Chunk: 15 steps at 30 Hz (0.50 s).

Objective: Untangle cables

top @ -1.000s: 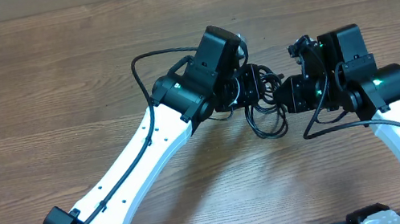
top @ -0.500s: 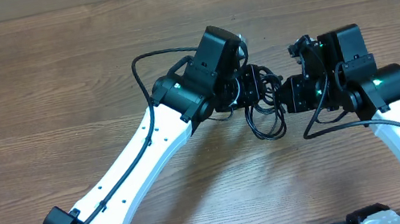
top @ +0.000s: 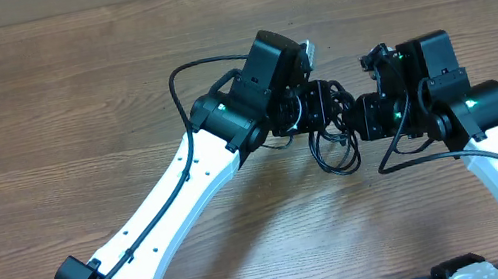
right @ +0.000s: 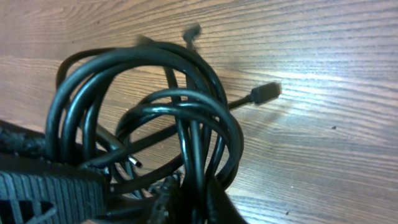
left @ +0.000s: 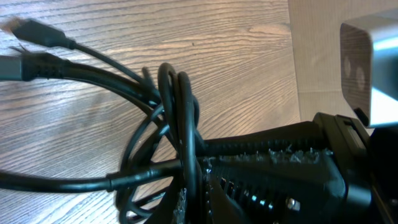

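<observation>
Left gripper (top: 313,108) is clamped on the cables (top: 333,138), jaws together round a few black loops; the left wrist view shows its ribbed fingers (left: 267,160) pinching where upright loops cross a strand running off to the left. Right gripper (top: 355,118) is likewise closed on the same bundle from the opposite side; in the right wrist view a ribbed finger (right: 50,183) lies at lower left with coils passing down beside it, though the cords hide the very tips. The cables form a tangled knot between the two grippers, which face each other close together over the table (top: 39,94), a little right of centre; one loop droops below the knot toward the near edge; whether it rests on the wood I cannot tell. Several round coils overlap and thread through one another; a plug (right: 266,92) sticks out to the right on a straight strand; another plug (left: 34,31) shows blurred at upper left in the left wrist view.
</observation>
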{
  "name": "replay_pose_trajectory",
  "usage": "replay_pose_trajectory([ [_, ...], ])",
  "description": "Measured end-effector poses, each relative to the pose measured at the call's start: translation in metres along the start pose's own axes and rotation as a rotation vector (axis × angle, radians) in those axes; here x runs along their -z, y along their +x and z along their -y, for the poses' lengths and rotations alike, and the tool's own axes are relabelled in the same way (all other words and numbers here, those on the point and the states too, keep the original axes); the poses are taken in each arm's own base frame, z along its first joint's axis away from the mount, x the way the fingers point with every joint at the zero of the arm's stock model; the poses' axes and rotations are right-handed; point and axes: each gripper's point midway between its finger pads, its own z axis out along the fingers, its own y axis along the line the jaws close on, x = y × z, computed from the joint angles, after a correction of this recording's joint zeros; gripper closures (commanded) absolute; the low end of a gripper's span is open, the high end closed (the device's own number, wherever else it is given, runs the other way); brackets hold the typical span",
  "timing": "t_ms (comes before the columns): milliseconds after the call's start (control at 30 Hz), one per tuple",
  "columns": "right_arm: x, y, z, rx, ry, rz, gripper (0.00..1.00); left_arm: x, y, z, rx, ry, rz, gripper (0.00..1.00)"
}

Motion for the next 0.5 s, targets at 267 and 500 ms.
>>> replay_pose_trajectory([
  [267, 0.0, -0.0006, -0.0003, 0.0, -0.001, 0.002, 0.96, -0.0007, 0.0017, -0.0007, 0.001, 0.002, -0.007, 0.96],
  [500, 0.0, -0.0008, -0.0002, -0.005, -0.001, 0.003, 0.96, -0.0007, 0.0018, -0.001, -0.004, 0.0, -0.007, 0.96],
])
